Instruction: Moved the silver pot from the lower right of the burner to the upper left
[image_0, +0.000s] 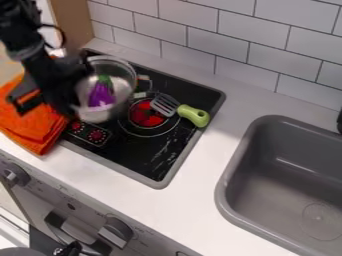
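At the left, my gripper (47, 104) hangs over the orange cloth, close against the near-left side of the silver pot. Its fingers stand apart, one out to the left over the cloth and the other beside the pot. The silver pot (117, 111) is at the upper left of the black stove (168, 170), and a purple toy eggplant (101, 95) with a green top lies inside it. Part of the pot's left side is hidden behind the gripper. The red-centred burner (145, 114) shows just right of the pot.
A slotted spatula (193, 115) with a green handle lies across the burner's right side. The orange cloth (33, 127) is bunched at the stove's left edge. A grey sink (230, 185) is at the right, and a tiled wall (200, 25) rises behind.
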